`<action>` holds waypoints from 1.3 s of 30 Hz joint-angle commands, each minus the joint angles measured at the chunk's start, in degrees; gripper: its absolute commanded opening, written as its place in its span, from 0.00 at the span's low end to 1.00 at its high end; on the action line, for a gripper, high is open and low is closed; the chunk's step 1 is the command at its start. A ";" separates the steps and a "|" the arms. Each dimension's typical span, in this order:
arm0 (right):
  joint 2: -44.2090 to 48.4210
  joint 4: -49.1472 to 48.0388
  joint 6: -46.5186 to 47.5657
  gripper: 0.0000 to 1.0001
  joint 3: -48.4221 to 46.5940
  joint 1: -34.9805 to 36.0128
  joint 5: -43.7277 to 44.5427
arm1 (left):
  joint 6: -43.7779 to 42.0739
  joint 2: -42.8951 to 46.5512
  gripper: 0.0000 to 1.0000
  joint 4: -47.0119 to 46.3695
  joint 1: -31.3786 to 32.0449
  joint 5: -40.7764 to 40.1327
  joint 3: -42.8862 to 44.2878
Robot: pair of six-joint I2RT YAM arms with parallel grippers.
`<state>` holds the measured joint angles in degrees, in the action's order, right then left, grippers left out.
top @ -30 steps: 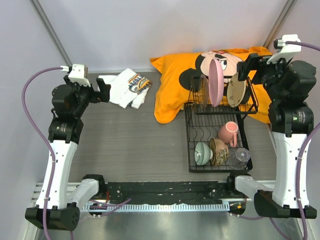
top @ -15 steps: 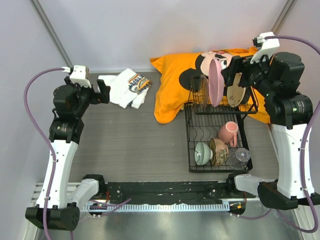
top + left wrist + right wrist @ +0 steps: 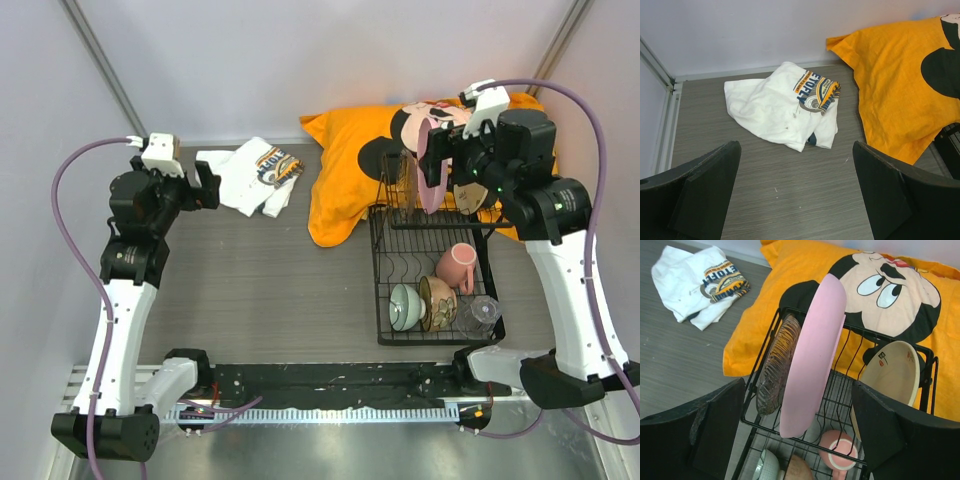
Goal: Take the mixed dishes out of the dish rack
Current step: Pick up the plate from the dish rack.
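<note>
Pink plate (image 3: 812, 355) stood on edge in the rack (image 3: 405, 255), just below the right gripper (image 3: 799, 390), its rim aligned between the wide, empty fingers. The left gripper (image 3: 795, 150), also wide, hung well apart.

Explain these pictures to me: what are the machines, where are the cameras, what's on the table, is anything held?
Two white-and-black robot arms are bolted at the near edge of a grey wood-grain table. The wide picture comes from a fixed camera above and behind them; the other two come from a camera on each wrist, the black shapes below being that arm's fingers. On the table lie a white printed T-shirt, an orange Mickey Mouse cushion and a black wire dish rack. The rack holds a pink plate and a tan speckled plate on edge, a pink mug, a pale green bowl, a brown patterned bowl and a small clear glass. Nothing is held: the left gripper is open over the table, the right gripper open, aimed at the pink plate.
</note>
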<state>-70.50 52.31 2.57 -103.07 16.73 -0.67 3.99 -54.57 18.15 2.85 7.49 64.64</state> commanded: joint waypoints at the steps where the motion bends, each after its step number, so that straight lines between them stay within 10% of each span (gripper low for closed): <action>1: -0.95 -2.65 1.91 0.91 1.99 1.90 6.81 | -0.82 0.86 1.00 -1.19 -0.22 -0.98 -0.22; 16: -2.54 -9.86 3.41 0.86 8.67 2.25 11.83 | -1.62 1.74 1.00 -1.98 -0.22 -0.98 -1.62; 39: -3.50 -8.55 2.53 0.30 6.65 3.13 11.47 | -1.27 1.57 1.00 -2.77 -0.22 -1.42 -1.89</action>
<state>-73.65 43.27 4.95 -94.30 18.52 13.96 2.70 -53.91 17.87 2.85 6.48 62.72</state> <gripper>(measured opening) 0.350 0.996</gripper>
